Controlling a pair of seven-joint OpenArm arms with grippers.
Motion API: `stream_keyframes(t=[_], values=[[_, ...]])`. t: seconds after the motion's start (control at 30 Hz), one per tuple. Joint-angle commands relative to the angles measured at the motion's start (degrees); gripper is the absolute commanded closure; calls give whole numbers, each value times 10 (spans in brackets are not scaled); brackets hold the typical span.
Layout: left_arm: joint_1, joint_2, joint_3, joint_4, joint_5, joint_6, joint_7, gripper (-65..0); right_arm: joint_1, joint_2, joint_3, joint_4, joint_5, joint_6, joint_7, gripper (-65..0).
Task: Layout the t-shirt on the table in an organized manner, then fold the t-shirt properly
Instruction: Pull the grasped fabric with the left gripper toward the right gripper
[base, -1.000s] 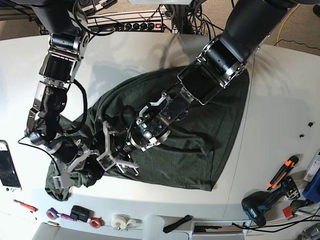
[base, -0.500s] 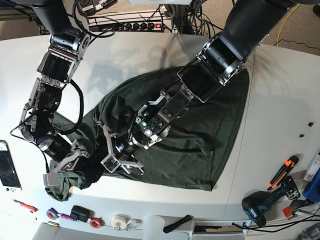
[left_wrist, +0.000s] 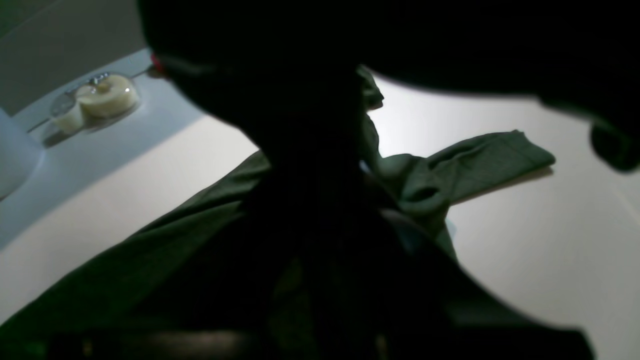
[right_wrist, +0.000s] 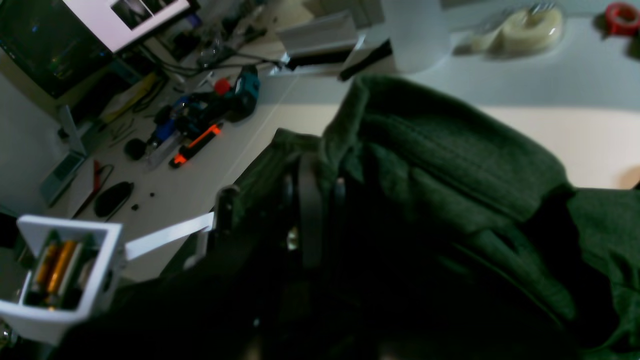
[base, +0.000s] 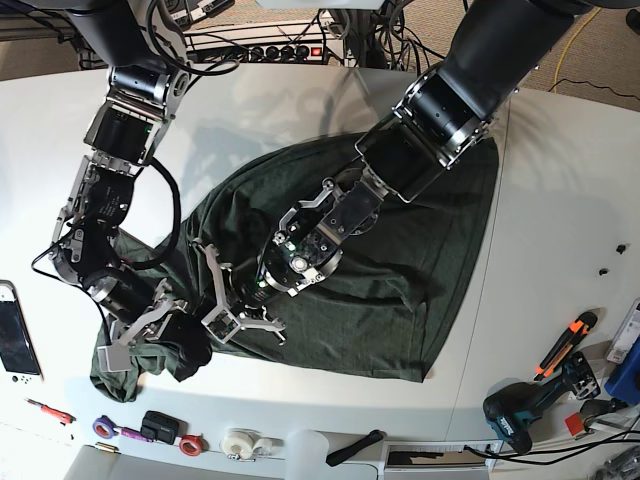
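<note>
The dark green t-shirt (base: 400, 260) lies wrinkled across the middle of the white table (base: 560, 200). My left gripper (base: 232, 308) is closing on the shirt's lower left part. In the left wrist view its fingers are one dark mass with t-shirt (left_wrist: 475, 160) fabric bunched around them, and a sleeve lies beyond on the table (left_wrist: 550, 240). My right gripper (base: 150, 335) sits near the front left edge, shut on a bundled corner of the shirt. In the right wrist view the t-shirt (right_wrist: 450, 150) is bunched around the fingers, which still show as dark bars.
Along the front edge lie a white tape roll (base: 240, 443), a red ring (base: 190, 445), a small black box (base: 158, 425) and a black marker (base: 355, 447). A teal drill (base: 515, 415) and an orange cutter (base: 568, 340) lie front right. A phone-like device (base: 15, 335) sits at the left edge.
The right gripper swung its bunch of fabric out toward the left edge and came back a little. The left gripper shifted slightly to the right and closed on the shirt.
</note>
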Motion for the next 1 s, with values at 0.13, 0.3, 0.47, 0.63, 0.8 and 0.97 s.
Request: stream_keyframes(t=[0.13, 0.3, 0.47, 0.63, 0.8, 0.97], values=[[-17, 14, -2, 10, -2, -4, -10, 0, 18, 5, 1, 10, 20, 5, 22, 0], [-18, 14, -2, 10, -2, -4, -8, 0, 18, 5, 1, 10, 20, 5, 25, 0], [-18, 14, -2, 10, 42, 23, -8, 0, 18, 5, 1, 10, 8, 6, 26, 0], [-17, 14, -2, 10, 87, 62, 5, 0, 18, 5, 2, 10, -2, 6, 26, 0], [-17, 14, -2, 10, 87, 60, 5, 0, 18, 5, 2, 10, -21, 6, 26, 0], [-17, 14, -2, 10, 87, 58, 5, 0, 18, 5, 2, 10, -46, 6, 27, 0]])
